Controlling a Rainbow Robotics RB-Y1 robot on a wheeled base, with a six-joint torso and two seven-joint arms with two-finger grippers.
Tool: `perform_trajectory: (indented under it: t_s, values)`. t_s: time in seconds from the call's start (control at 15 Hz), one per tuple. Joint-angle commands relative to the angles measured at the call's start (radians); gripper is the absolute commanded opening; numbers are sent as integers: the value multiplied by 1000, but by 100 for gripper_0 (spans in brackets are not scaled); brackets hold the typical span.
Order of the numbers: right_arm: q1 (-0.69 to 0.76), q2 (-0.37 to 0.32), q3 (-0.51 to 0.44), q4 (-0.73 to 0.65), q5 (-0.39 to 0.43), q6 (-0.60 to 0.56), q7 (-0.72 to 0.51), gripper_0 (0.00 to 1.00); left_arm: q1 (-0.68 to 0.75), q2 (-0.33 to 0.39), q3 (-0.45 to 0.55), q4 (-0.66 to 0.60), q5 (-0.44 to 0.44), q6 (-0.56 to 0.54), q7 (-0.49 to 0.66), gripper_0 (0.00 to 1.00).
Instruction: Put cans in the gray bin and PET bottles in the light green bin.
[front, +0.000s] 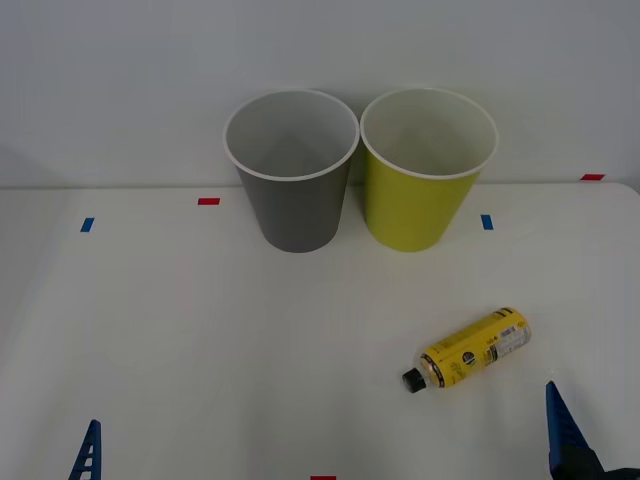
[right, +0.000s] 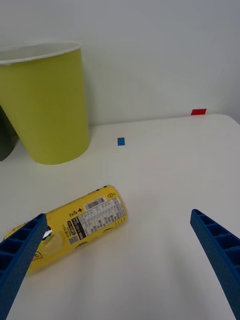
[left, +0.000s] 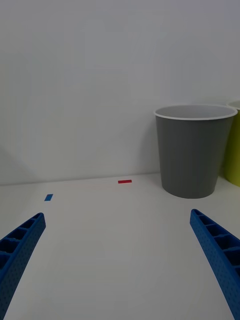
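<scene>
A bare lab test bench: white table (front: 200, 330) with coloured tape markers (front: 208, 201).

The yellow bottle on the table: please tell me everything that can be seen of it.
The PET bottle is small and cylindrical, with a yellow wrap carrying black and white print, including a barcode and a text panel. It narrows to a short neck closed by a black screw cap. It lies on its side on the white table, cap pointing toward the robot and its left, in front of the light green bin and apart from it. Nothing touches it but the table; the open right end effector sits just short of it.
</scene>
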Motion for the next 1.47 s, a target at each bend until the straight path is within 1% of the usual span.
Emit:
perform_trajectory:
  t_s: [0.07, 0.13, 0.2, 0.33, 0.4, 0.47, 0.53, 0.8, 0.93, 1.07, 1.2, 1.4, 1.47]
  values:
    - [-98, -54, -8, -13, -25, 127, -12, 100, 0, 0, 0, 0, 0, 0, 0, 100]
    - [-119, -60, -8, -22, -31, 170, -16, 100, 0, 0, 0, 0, 0, 0, 0, 100]
    - [-139, -62, -9, -43, -36, 239, -24, 100, 0, 0, 0, 0, 0, 0, 0, 100]
    - [-168, -60, -9, -119, -45, 412, -46, 100, 0, 0, 0, 0, 0, 0, 0, 100]
    - [-188, -57, -8, -157, -46, 509, -92, 100, 0, 0, 0, 0, 0, 0, 0, 100]
    - [-207, -57, -6, -178, -34, 571, -136, 100, 0, 0, 0, 0, 0, 0, 0, 100]
    - [-242, -59, 0, -186, -16, 631, -200, 100, 0, 0, 0, 0, 0, 0, 0, 100]
    - [-386, -68, 15, -184, -13, 843, -424, 100, 0, 0, 0, 0, 0, 0, 0, 100]
    - [-443, -79, 25, -186, -11, 946, -516, 100, 0, 0, 0, 0, 0, 0, 0, 100]
    - [-494, -111, 43, -184, -11, 1045, -615, 100, 0, 0, 0, 0, 0, 0, 0, 100]
    - [-553, -151, 75, -184, -11, 1139, -754, 100, 0, 0, 0, 0, 0, 0, 0, 100]
    - [-630, -192, 110, -184, -14, 1240, -921, 100, 0, 0, 0, 0, 0, 0, 0, 100]
    - [-656, -208, 115, -184, -36, 1289, -967, 100, 0, 0, 0, 0, 0, 0, 0, 100]
